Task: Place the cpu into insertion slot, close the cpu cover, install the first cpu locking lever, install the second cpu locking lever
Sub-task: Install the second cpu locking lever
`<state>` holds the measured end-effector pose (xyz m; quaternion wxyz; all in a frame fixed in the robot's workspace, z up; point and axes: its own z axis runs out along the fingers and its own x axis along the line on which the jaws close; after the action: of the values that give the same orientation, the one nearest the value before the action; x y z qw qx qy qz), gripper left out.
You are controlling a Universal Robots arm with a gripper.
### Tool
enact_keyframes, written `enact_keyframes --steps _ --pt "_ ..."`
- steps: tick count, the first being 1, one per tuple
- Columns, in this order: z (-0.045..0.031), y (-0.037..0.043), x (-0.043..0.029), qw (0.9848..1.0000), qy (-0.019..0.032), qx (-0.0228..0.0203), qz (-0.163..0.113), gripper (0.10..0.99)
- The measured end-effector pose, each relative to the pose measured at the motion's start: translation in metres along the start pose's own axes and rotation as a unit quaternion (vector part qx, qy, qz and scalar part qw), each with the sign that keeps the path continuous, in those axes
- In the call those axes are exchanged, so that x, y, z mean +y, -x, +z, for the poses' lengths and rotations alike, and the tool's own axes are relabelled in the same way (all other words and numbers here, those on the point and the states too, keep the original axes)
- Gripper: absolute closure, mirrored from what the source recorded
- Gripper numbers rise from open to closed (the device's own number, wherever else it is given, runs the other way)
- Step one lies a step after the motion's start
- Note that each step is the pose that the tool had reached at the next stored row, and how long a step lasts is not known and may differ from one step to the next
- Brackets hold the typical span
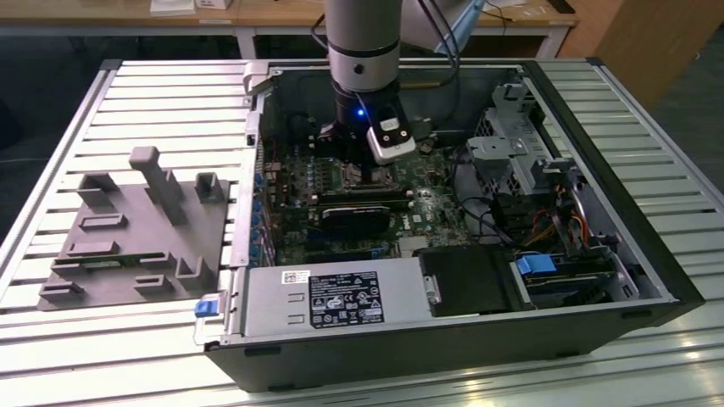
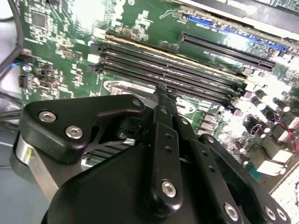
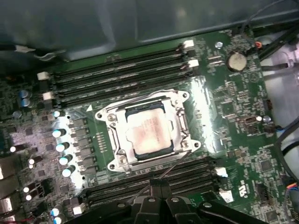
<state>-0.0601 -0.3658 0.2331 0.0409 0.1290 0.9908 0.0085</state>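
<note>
From the exterior view my own arm (image 1: 362, 59) covers most of the insertion slot (image 1: 353, 174). In the second wrist view my gripper (image 2: 161, 93) body blocks the socket, and whether my fingertips touch anything there, I cannot tell. In the first wrist view the cpu (image 3: 147, 133) seems seated, its markings blurred.

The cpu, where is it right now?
In the first wrist view the cpu sits in the insertion slot under the cpu cover, between two banks of memory slots.
</note>
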Motion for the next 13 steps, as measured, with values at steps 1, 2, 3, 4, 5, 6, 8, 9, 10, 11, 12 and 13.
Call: enact_keyframes --steps 1,2,3,4,5,6,8,9,10,11,12,13 --pt "0.0006 -0.0009 -0.0003 1.0000 0.0023 0.0006 -0.003 0.984" --pt "0.0012 -0.0014 -0.0005 1.0000 0.0039 0.0011 -0.007 0.984" --pt "0.0020 -0.0018 -0.0007 0.9999 0.0055 0.0015 -0.010 0.984" --pt "0.0027 -0.0021 -0.0009 0.9999 0.0073 0.0020 -0.013 0.984" --pt "0.0035 -0.0025 -0.0011 0.9998 0.0090 0.0024 -0.016 0.984" --pt "0.0043 -0.0028 -0.0013 0.9998 0.0106 0.0029 -0.019 0.984" --pt "0.0060 -0.0032 -0.0020 0.9996 0.0132 0.0036 -0.024 0.984" --pt "0.0069 -0.0034 -0.0023 0.9995 0.0145 0.0040 -0.027 0.984" --pt "0.0078 -0.0037 -0.0027 0.9994 0.0155 0.0043 -0.029 0.984" --pt "0.0085 -0.0039 -0.0032 0.9994 0.0168 0.0046 -0.031 0.984" --pt "0.0093 -0.0040 -0.0036 0.9993 0.0183 0.0050 -0.033 0.984" --pt "0.0102 -0.0040 -0.0041 0.9992 0.0202 0.0055 -0.034 0.984"
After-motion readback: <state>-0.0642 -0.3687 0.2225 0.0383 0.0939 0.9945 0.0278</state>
